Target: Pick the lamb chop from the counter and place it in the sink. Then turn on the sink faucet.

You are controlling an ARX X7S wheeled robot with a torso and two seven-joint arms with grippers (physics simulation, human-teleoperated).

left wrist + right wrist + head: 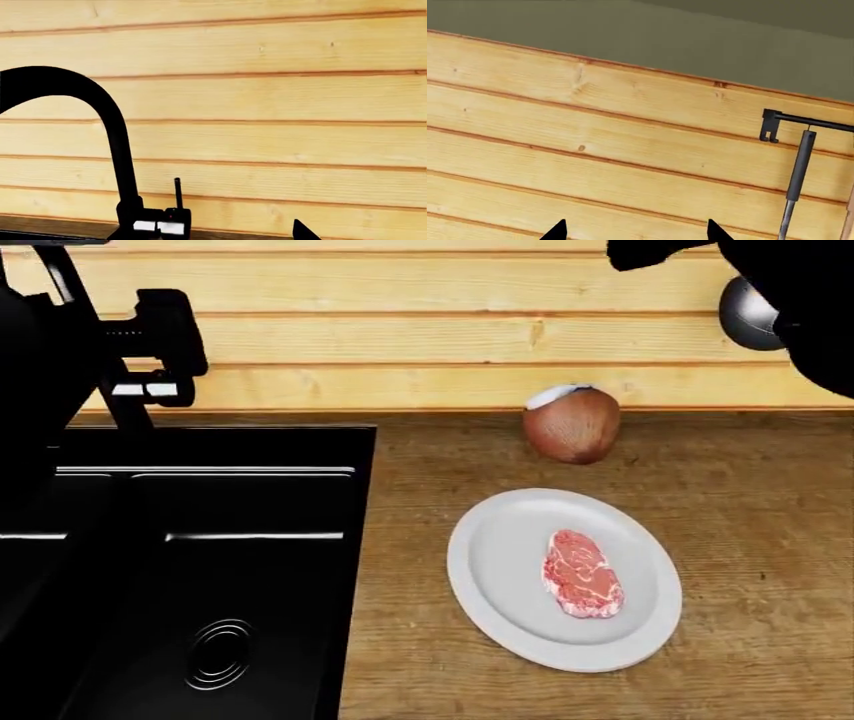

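The lamb chop (pixel 582 573), pink-red with white marbling, lies flat on a white oval plate (pixel 497 570) on the wood-grain counter (pixel 761 530). The black sink (pixel 200 560) is to its left, with a ringed drain (pixel 220 652). The black faucet (pixel 113 130) rises by the wall, with a thin upright lever (pixel 177 192); its base shows in the head view (pixel 140 390). My left gripper (pixel 213 236) faces the faucet, with one fingertip (pixel 303 232) showing wide to the side, open and empty. My right gripper (pixel 636 232) is raised toward the wall, fingertips far apart and empty.
A brown coconut (pixel 571 424) stands by the wall behind the plate. A silver ladle (pixel 747 312) hangs at the upper right, its handle (pixel 797 170) on a black rail (pixel 810 121). My left arm (pixel 40 370) hides the sink's far left.
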